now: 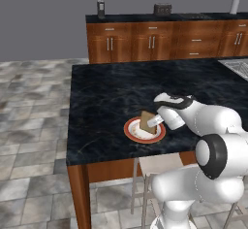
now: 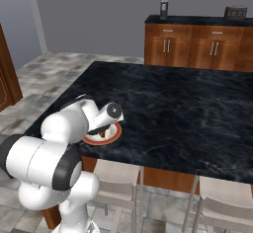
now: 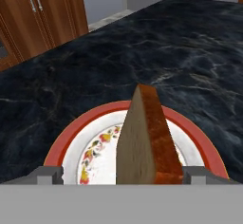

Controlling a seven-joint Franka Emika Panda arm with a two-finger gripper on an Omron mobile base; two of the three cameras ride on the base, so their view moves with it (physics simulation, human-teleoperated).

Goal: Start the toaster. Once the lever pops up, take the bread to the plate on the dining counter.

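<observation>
- Gripper low over the near part of the dining counter, its two grey finger tips set wide to either side of the bread in the hand view.
- Jaws spread well apart; bread stands on edge between them, a gap showing on the left side only, so cannot tell whether anything is truly gripped.
- Bread tilted up, narrow crust edge pointing away from the jaws, lower end down on the plate.
- Seen from the left base view, bread leans on the plate just ahead of the gripper.
- Plate directly under and around the jaws, orange-red rim curving out to both sides, a small floral print on its white centre left of the bread.
- Plate in the right base view half hidden behind the wrist, gripper down at it.
- Counter black and marbled, stretching away beyond the plate on all sides; plate sits near its front edge.
- Two pale stools below the counter edge, nearer than the jaws.
- Far beyond, wooden cabinets with silver handles along the wall.
- Toaster on top of those cabinets, well apart from the jaws; its lever too small to make out.
</observation>
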